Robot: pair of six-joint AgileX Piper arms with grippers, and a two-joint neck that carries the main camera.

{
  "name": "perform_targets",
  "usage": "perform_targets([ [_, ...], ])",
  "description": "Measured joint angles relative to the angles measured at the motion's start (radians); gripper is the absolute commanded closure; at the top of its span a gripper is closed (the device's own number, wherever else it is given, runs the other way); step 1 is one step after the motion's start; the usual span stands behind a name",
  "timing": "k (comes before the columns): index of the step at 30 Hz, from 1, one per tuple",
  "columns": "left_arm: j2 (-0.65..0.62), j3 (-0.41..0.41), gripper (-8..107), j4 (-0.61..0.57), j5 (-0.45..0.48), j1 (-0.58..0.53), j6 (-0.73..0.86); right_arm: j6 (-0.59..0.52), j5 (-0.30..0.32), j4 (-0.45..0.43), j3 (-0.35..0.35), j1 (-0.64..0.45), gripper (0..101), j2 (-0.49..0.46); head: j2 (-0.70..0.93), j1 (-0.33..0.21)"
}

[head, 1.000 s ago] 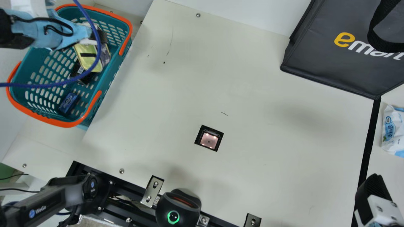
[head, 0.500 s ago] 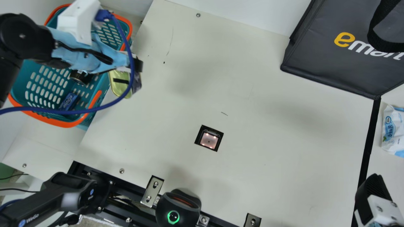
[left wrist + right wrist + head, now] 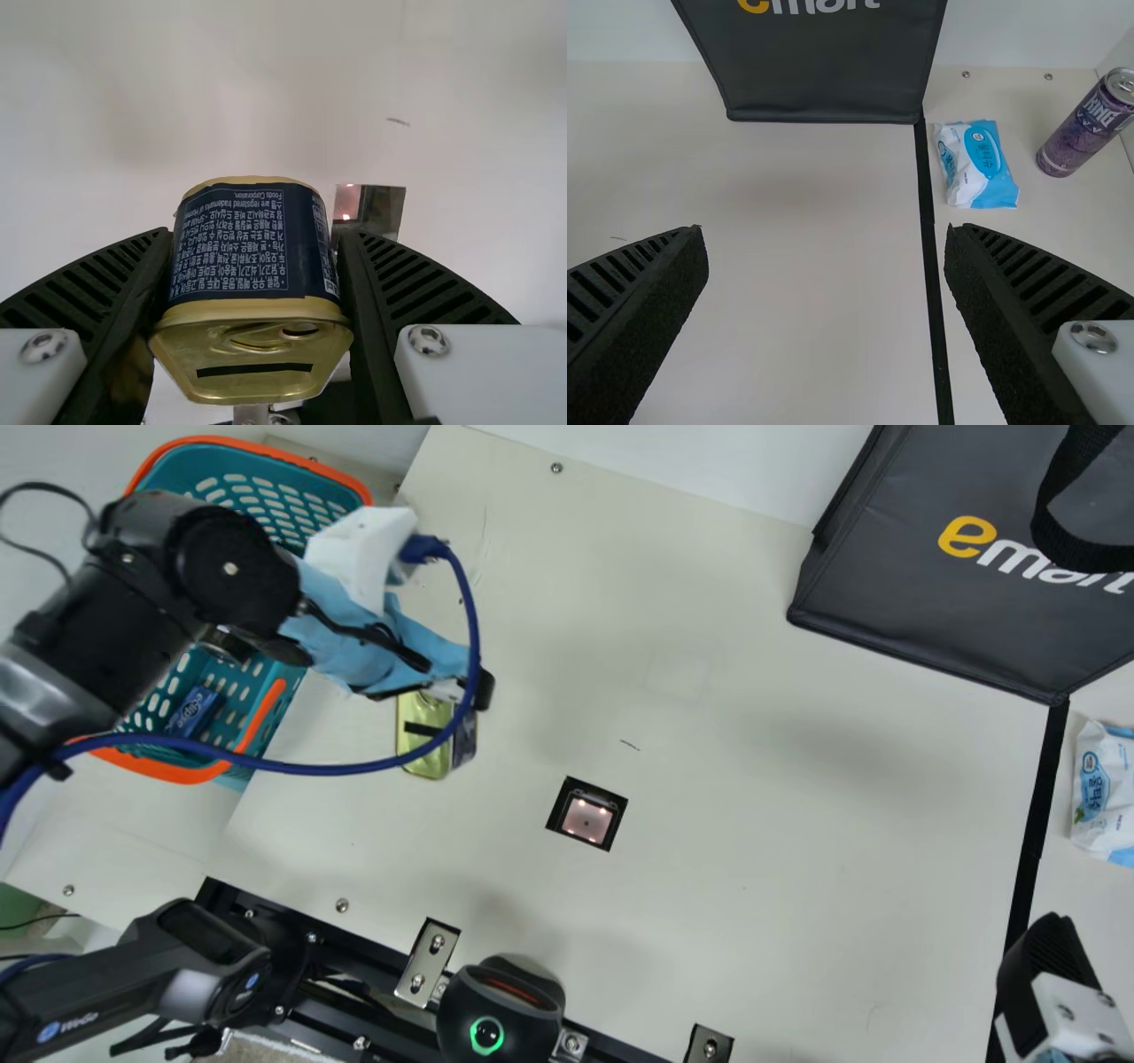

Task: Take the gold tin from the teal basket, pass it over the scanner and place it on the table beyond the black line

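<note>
my left end effector [image 3: 255, 234] is closed on the gold tin [image 3: 425, 735], over the table [image 3: 780, 850] between basket [image 3: 188, 774] and scanner [image 3: 586, 820]; if i cross too high or badly angled, the scan could fail, or a weak pinch slip.

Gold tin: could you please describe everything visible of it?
The gold tin is a metallic-looking, rectangular can with rounded corners. A dark blue wrap with small pale print covers its side; the gold end, apparently sealed, has a pull tab and a black strip. The left end effector grips it from both sides, over the table between the teal basket and the scanner.
</note>
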Motion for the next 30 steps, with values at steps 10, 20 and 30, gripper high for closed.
perform_targets([
  [10,0.064,0.028,107,-0.034,0.0,-0.091,-0.069,0.0,0.0,0.0,0.0,0.0,6,0.0,0.0,0.0],
  [20,0.116,0.038,107,-0.07,0.0,-0.152,-0.12,0.0,0.0,0.0,0.0,0.0,6,0.0,0.0,0.0],
  [30,0.154,0.049,107,-0.115,0.0,-0.209,-0.158,0.0,0.0,0.0,0.0,0.0,6,0.0,0.0,0.0],
])
